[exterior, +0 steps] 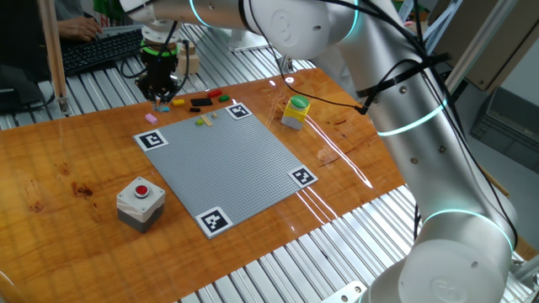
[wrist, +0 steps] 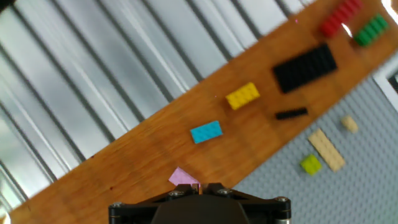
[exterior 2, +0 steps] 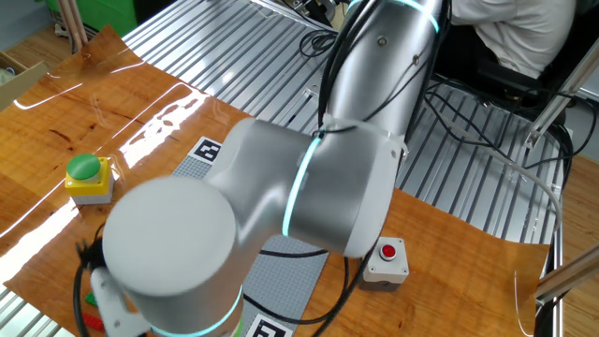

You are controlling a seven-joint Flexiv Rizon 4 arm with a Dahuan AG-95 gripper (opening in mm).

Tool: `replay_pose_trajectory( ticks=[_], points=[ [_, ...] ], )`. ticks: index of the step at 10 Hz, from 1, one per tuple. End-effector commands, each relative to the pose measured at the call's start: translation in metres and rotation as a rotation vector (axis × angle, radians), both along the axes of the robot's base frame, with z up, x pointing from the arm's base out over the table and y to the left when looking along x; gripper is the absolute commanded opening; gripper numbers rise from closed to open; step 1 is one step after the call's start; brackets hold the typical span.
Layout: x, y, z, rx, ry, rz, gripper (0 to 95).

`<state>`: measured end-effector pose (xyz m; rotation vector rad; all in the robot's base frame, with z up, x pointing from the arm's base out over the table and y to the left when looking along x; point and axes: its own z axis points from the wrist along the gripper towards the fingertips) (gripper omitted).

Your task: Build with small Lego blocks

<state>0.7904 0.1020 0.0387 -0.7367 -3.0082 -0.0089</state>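
Grey baseplate (exterior: 226, 166) fills the middle of the worktop, almost bare, so building has barely begun. Loose blocks (wrist: 241, 96) lie along the far edge, near its left corner, within reach as stock. Gripper (exterior: 157, 87) hovers above them, likely choosing the pink block (wrist: 182, 177); whether the jaws are apart, I cannot tell

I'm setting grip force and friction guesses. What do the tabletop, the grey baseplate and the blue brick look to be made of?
Tabletop: apparently varnished wood, with visible grain and glossy glare streaks. Grey baseplate: likely matte moulded plastic, with a fine stud grid and no shine. Blue brick: probably smooth plastic, with uniform colour and small studs, though motion blur hides the detail.
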Motion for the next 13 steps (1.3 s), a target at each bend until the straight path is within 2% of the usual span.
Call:
replay_pose_trajectory(
  ticks=[1, 3, 4, 7, 9, 13],
  points=[
    [0.0, 0.0, -0.001, 0.0, -0.001, 0.042, 19.0],
    [0.001, 0.001, -0.003, 0.009, -0.007, 0.108, 19.0],
    [0.001, 0.001, -0.005, 0.014, -0.008, 0.173, 19.0],
    [0.001, 0.005, -0.015, 0.021, -0.008, 0.281, 19.0],
    [0.001, 0.007, -0.022, 0.018, -0.011, 0.329, 19.0],
    [0.002, 0.01, -0.024, 0.003, -0.007, 0.382, 19.0]
  ],
)
